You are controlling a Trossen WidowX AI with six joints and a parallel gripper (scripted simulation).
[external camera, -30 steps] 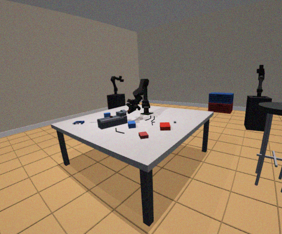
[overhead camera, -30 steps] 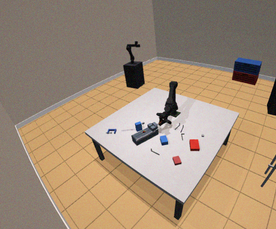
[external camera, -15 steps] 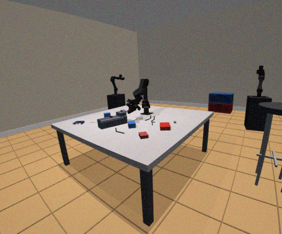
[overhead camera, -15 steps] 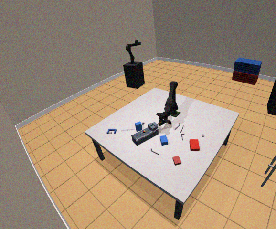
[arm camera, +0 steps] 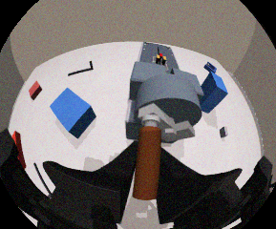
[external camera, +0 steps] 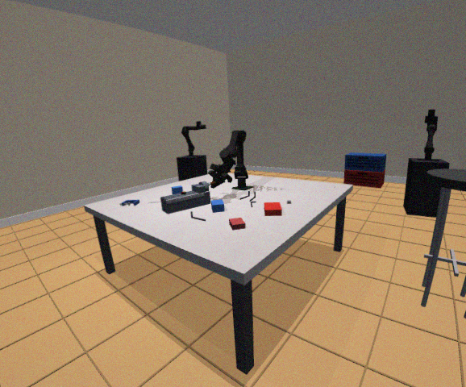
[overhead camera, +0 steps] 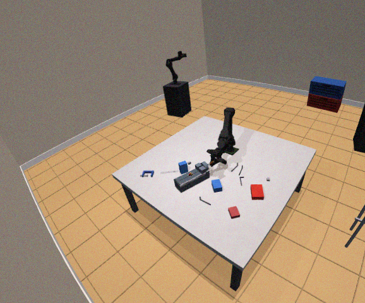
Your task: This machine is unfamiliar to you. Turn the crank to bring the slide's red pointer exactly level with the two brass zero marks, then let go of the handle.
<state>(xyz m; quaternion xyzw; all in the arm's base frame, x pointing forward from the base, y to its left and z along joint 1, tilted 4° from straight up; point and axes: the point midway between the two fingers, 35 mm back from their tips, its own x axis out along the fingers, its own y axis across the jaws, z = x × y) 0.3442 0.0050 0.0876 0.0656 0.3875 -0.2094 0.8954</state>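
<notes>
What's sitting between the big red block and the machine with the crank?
A blue block lies between the big red block and the machine, close to the machine; the top view shows it.

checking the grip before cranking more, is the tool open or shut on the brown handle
Shut on it: in the wrist view the black tool has the brown cylindrical crank handle between its fingers.

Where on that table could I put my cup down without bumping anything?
The near corner of the table, past the small red block, looks bare. So does the far right side. Around the machine and gripper, clamped on the crank handle, it's crowded.
</notes>
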